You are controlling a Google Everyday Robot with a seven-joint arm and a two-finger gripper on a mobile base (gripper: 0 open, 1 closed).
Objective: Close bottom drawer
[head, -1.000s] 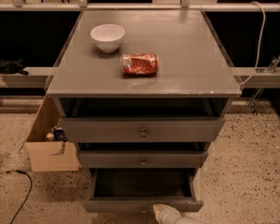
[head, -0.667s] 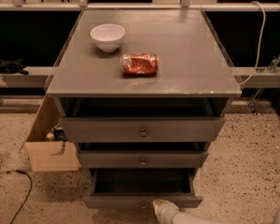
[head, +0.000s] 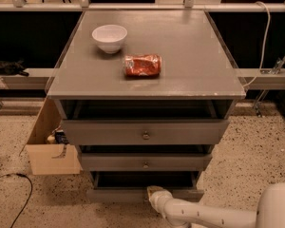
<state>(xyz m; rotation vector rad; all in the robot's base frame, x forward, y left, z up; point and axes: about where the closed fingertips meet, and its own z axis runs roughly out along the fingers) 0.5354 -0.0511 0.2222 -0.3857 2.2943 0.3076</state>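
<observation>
The bottom drawer point(head: 115, 194), lowest of the 3 in the grey cabinet point(head: 194, 61), stands pulled out a little toward the near side, its dark inside showing. The gripper point(head: 155, 192) sits at the middle of that drawer's front; I cannot tell whether it is wide or narrow. A white bowl point(head: 109, 37) and a red can point(head: 142, 65) lie on top.

counter point(head: 194, 56): bowl point(head: 109, 37) back-L, can point(head: 142, 65) just R, nearer front
bottom drawer point(head: 114, 195): under 2 others
hand point(head: 155, 191): at its front, centre
box point(head: 47, 153): floor, L
</observation>
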